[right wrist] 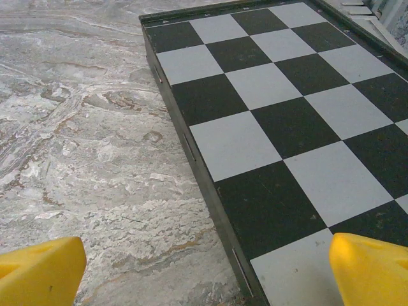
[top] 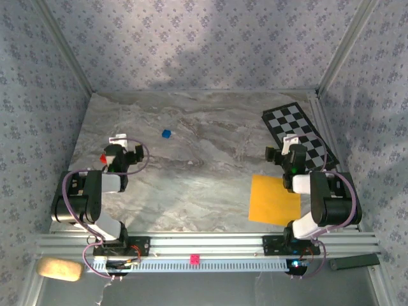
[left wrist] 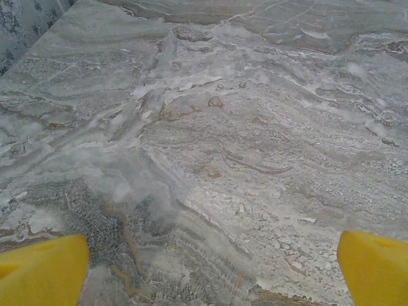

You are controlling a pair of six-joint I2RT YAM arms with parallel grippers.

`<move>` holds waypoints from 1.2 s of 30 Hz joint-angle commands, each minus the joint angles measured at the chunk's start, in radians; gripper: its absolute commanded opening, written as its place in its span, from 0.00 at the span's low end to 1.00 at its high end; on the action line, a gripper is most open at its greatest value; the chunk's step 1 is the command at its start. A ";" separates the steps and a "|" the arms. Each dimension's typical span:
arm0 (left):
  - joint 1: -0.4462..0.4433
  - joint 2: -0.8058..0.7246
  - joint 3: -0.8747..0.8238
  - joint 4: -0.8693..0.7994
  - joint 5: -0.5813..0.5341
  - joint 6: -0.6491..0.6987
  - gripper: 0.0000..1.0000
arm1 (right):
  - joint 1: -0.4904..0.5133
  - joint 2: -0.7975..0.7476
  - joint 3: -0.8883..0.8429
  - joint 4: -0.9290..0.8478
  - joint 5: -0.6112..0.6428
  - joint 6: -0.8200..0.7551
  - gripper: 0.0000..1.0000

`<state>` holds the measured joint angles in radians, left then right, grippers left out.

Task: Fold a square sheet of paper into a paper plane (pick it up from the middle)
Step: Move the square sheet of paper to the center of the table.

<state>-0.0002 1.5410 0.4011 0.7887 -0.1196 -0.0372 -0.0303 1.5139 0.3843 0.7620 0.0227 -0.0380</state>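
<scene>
Patterned grey-blue wallpaper (top: 191, 44) closes in three sides of a grey marbled tabletop (top: 204, 185); an aluminium rail (top: 204, 242) along the near edge carries the left arm (top: 89, 194) and the right arm (top: 328, 197); a black-and-white checkered board (top: 296, 127) lies flat at the far right, its dark rim and squares close up in the right wrist view (right wrist: 274, 115); the square sheet of paper (top: 274, 199), orange-yellow and unfolded, lies flat at the near right between that board and the rail, its right edge tucked under the right arm; the right gripper (top: 292, 143) hangs by the board's left edge, jaws spread wide on nothing, yellow fingertips (right wrist: 370, 268) at opposite corners of its own view; the left gripper (top: 119, 141) is likewise wide open and empty over bare marble, its fingertips (left wrist: 41, 271) far apart; a tiny blue cube (top: 166, 134) sits far left of centre, well apart from the sheet.
</scene>
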 commanded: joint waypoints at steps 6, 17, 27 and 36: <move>0.001 -0.007 0.008 0.033 0.007 0.003 1.00 | -0.001 0.005 0.015 0.026 0.018 0.009 1.00; 0.001 -0.006 0.008 0.032 0.007 0.003 1.00 | -0.003 0.004 0.015 0.026 0.017 0.010 1.00; 0.016 -0.006 0.009 0.029 0.036 -0.003 1.00 | -0.008 0.005 0.014 0.026 0.007 0.013 1.00; 0.028 -0.033 0.000 0.026 0.157 0.026 1.00 | 0.012 -0.017 0.006 0.025 -0.013 -0.018 1.00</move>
<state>0.0246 1.5398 0.4011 0.7883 -0.0303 -0.0299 -0.0299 1.5139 0.3843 0.7677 0.0174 -0.0391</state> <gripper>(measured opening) 0.996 0.995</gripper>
